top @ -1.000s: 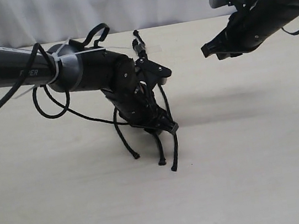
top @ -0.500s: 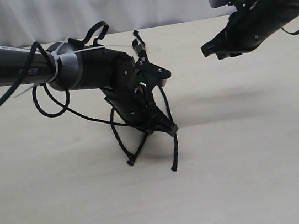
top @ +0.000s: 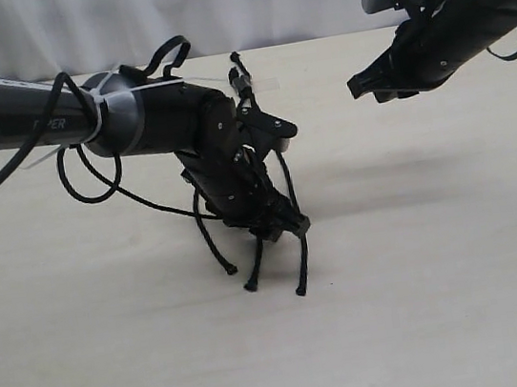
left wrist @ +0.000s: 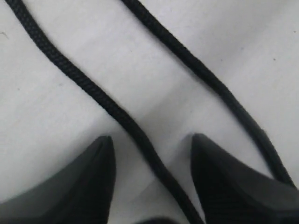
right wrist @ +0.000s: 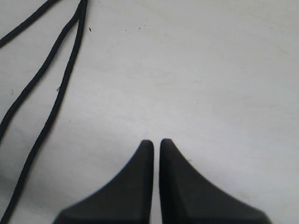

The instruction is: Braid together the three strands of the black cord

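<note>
Left gripper pointed down over the table centre, fingers spread with one of the three strands lying loose between them, black cord head at far centre; right gripper hovered far right, fingers nearly touching, empty.

The three strands are matte black, finely woven. The surface is pale beige. The left pincer and right pincer are black.
</note>
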{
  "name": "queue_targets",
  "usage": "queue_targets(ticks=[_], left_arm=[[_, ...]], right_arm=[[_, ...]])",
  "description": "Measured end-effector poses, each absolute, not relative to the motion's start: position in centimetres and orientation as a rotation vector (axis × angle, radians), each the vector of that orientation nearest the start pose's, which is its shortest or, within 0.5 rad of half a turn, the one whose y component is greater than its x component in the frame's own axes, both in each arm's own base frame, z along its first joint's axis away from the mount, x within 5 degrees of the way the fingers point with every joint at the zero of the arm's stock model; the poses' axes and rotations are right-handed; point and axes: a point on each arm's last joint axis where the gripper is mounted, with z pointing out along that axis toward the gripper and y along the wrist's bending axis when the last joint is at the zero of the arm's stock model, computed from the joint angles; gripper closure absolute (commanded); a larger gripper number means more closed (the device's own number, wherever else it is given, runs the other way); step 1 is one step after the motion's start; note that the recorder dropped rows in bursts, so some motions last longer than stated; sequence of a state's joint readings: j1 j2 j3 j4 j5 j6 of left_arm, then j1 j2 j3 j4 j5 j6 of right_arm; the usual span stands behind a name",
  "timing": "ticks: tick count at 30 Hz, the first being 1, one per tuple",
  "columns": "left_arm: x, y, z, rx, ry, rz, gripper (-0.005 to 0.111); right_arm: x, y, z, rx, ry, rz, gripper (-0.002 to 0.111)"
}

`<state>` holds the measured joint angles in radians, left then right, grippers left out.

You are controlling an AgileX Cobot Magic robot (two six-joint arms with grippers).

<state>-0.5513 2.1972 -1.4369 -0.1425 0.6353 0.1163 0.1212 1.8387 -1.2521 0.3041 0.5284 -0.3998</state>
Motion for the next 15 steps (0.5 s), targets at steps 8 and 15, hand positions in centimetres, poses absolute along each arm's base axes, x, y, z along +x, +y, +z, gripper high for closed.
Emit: queue_targets(ticks=[8,15], left_arm=[[36.2,-23.3,10.2,0.821,2.782,-0.217,0.107],[37.2,-22.8,14.9,0.818,2.739,-0.229,0.107]], right_arm=[[38.6,6.1,20.8,-0.384,2.540,0.189,0.104],[38.7,6.1,20.9,-0.382,2.534,0.186,0.104]])
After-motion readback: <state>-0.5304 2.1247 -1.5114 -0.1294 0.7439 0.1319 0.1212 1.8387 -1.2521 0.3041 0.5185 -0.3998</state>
